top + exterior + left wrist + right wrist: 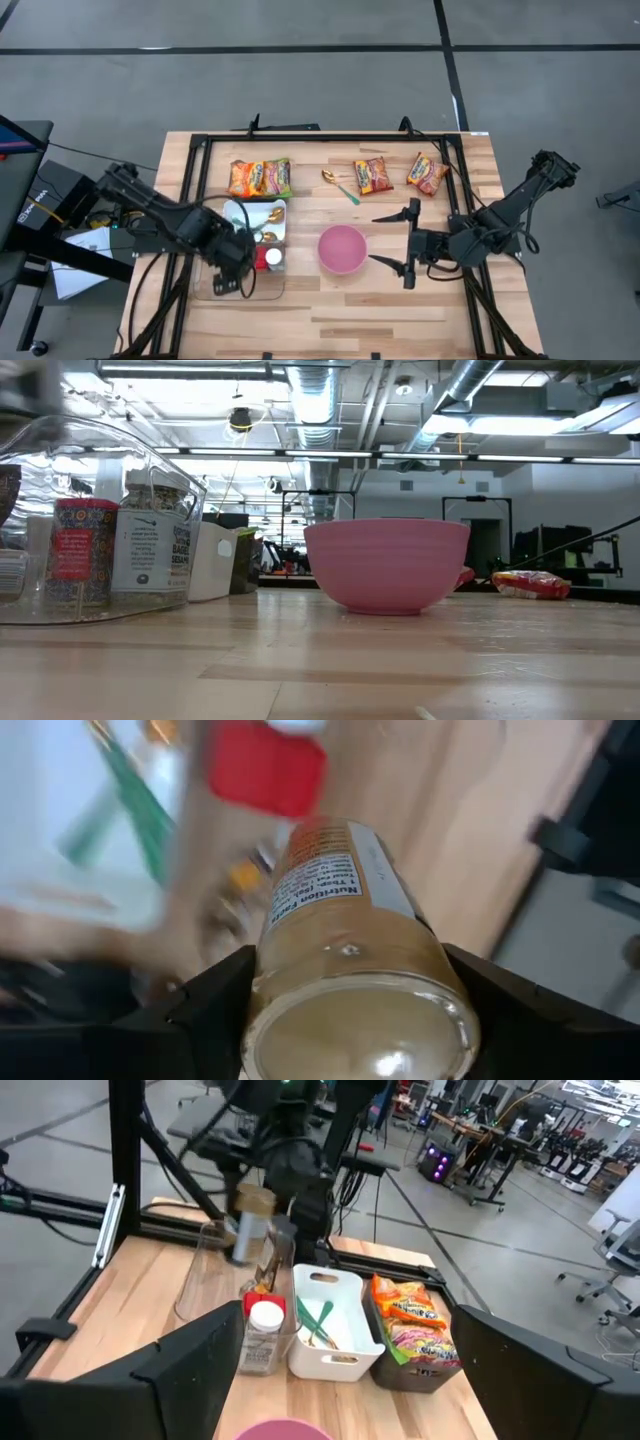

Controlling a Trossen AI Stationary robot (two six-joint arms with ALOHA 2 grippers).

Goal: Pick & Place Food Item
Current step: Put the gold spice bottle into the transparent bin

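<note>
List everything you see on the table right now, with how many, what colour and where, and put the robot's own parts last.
bowl: one, pink, table centre.
white bin: one, holding utensils, left of the bowl.
snack bags: one orange-green cluster behind the bin; two red-orange packets far side, right.
spoon: one, gold with green handle, between the bags.
clear tray: one, in front of the bin, with a red-capped jar.
spice jar: one, tan, between the left gripper's fingers.
left gripper: over the tray.
right gripper: open, right of the bowl.
</note>
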